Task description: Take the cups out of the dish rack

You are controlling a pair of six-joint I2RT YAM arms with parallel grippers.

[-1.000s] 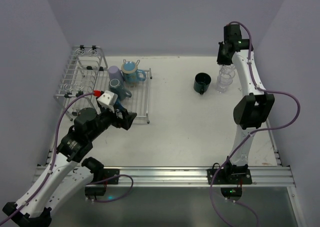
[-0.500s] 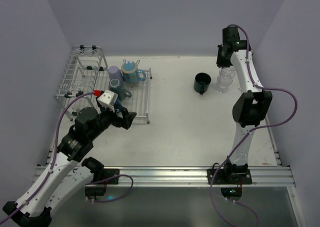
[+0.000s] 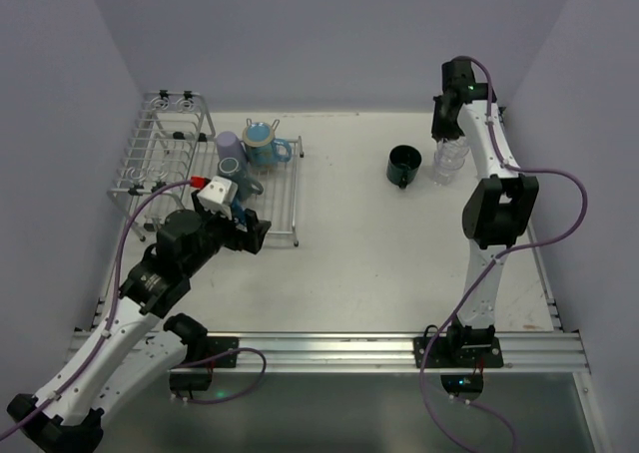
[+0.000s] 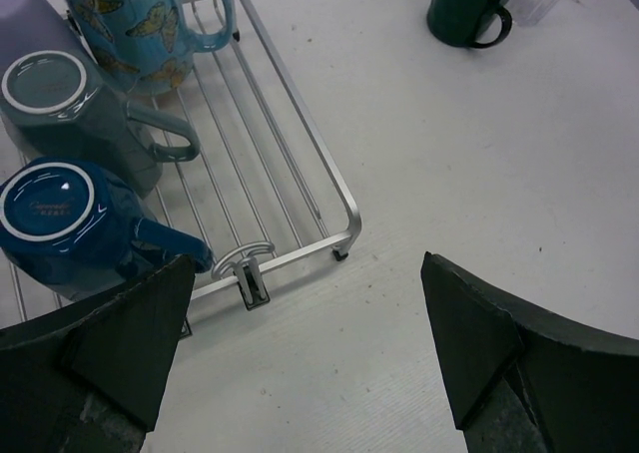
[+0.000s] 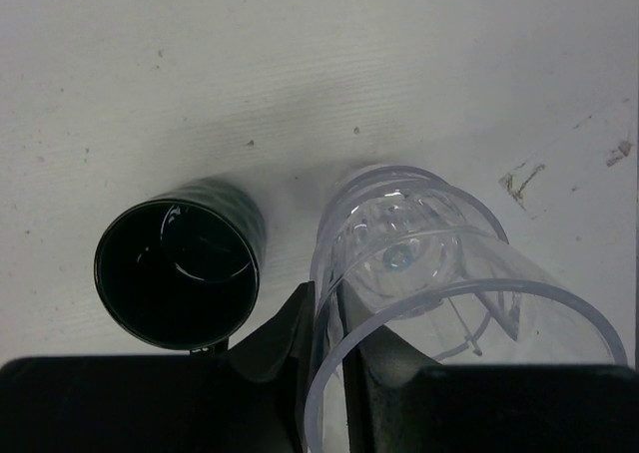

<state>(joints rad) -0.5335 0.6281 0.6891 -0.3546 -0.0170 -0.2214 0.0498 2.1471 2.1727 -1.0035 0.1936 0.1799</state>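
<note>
The silver wire dish rack (image 3: 280, 199) stands at the left. It holds a lavender cup (image 3: 229, 144), a light blue butterfly mug (image 3: 262, 144), a grey-teal mug (image 4: 70, 109) and a blue cup (image 4: 60, 219), the last two upside down. My left gripper (image 4: 300, 348) is open and empty above the table, just off the rack's near right corner. A dark teal mug (image 3: 403, 166) stands on the table at the back right. Next to it is the clear ribbed glass (image 5: 439, 243). My right gripper (image 5: 334, 323) is shut on its rim, one finger inside and one outside.
The rack's taller basket section (image 3: 165, 139) is at the far left by the wall. The enclosure's back wall is close behind the right arm (image 3: 484, 144). White tabletop (image 3: 379, 253) lies between the rack and the dark mug.
My left gripper has edged a little toward the rack. My right arm has straightened slightly over the clear glass, which has stayed where it was.
</note>
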